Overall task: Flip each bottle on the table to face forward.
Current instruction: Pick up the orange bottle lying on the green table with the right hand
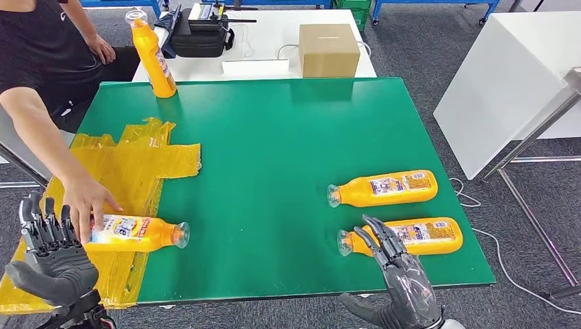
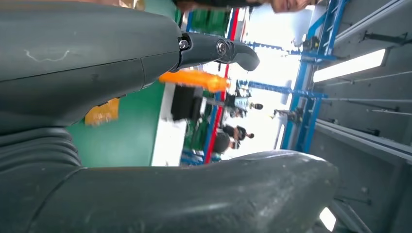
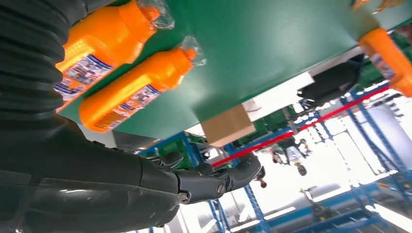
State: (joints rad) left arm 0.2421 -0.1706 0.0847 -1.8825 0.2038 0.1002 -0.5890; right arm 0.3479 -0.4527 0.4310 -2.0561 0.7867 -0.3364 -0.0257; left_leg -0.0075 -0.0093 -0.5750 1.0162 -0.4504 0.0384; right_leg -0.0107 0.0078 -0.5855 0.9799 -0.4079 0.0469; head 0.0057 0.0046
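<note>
1. Right hand (image 1: 401, 274), fingers spread and holding nothing, is hovering over the near bottle (image 1: 404, 237).
2. Left hand (image 1: 51, 253) is hanging open, off the table's (image 1: 288, 137) corner.
3. Near bottle is lying crosswise, cap pointing left.

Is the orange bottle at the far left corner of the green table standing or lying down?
Standing. In the head view the orange plastic bottle rests on its base at the green table's far left corner, clear cap uppermost, leaning slightly in the picture.
</note>
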